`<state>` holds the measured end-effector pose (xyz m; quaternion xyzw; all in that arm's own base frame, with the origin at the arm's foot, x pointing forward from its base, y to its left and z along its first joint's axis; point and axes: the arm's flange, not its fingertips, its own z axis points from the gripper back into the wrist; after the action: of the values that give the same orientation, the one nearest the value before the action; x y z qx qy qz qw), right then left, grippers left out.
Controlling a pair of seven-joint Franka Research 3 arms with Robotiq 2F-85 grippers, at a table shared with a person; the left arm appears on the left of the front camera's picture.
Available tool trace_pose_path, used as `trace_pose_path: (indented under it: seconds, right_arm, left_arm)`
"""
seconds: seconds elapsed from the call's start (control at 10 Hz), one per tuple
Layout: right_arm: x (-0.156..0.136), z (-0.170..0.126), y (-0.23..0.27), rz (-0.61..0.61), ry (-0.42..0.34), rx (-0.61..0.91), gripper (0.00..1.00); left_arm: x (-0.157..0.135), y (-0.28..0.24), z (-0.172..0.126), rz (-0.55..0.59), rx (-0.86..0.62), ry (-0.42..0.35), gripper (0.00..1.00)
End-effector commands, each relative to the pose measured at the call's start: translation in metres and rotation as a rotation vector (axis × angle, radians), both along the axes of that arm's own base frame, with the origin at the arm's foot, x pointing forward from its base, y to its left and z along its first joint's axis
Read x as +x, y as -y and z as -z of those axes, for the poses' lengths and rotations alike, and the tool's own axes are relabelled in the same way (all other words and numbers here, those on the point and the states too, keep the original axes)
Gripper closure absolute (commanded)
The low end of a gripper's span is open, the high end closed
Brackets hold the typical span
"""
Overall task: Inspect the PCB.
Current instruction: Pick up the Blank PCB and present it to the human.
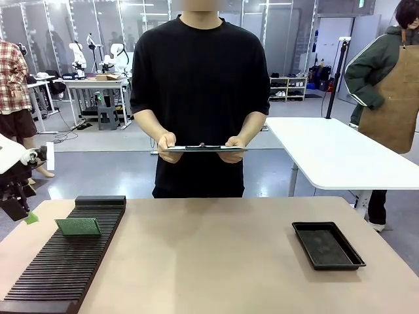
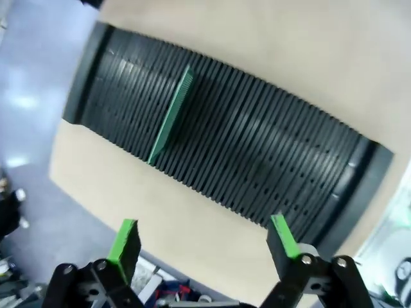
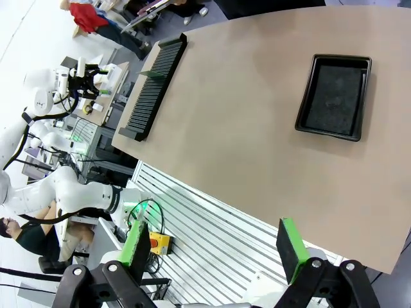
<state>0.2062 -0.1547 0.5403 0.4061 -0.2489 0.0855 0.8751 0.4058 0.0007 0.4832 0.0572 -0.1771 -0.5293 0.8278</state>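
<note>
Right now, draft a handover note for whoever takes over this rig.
Left gripper: open, empty, beside the black rack, apart from the PCB.
Right gripper: open, empty, above the table's near edge.
PCB: standing in a slot of the rack, untouched.
Black tray: on the table's right side.
Person holds a clipboard in both hands.
Done: nothing yet.
Left: lift the PCB and inspect it.

On my wrist cams the left gripper (image 2: 204, 228) and right gripper (image 3: 213, 231) match: black linkages, round silver screws, bright green pads on the fingers (image 2: 125, 247). The left arm (image 1: 9, 156) has a smooth white shell.
</note>
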Motion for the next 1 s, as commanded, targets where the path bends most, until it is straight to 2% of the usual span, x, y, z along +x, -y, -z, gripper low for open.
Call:
trace_pose_path:
  seconds: [0.0,0.3,0.4,0.5,0.6,0.7,0.9]
  right_arm:
    - [-0.001,-0.001,0.001,-0.014,0.017,0.005,0.0]
    - [-0.001,-0.001,0.001,-0.014,0.017,0.005,0.0]
    - [-0.001,-0.001,0.001,-0.014,0.017,0.005,0.0]
    - [-0.001,-0.001,0.001,-0.014,0.017,0.005,0.0]
    - [-0.001,-0.001,0.001,-0.014,0.017,0.005,0.0]
    - [-0.001,-0.001,0.001,-0.014,0.017,0.005,0.0]
    - [-0.001,-0.001,0.001,-0.014,0.017,0.005,0.0]
  left_arm:
    - [-0.002,0.003,0.0,0.011,0.022,0.0,0.0]
    - [0.0,0.001,0.0,0.002,0.001,-0.001,0.0]
    - [0.014,-0.008,0.012,0.132,0.059,-0.088,0.0]
    - [0.026,-0.006,0.026,0.158,0.165,-0.086,0.0]
    - [0.031,-0.003,0.032,0.277,0.224,-0.022,0.0]
    - [0.041,0.0,0.038,0.366,0.268,0.007,0.0]
    - [0.067,0.006,0.055,0.422,0.241,0.014,0.0]
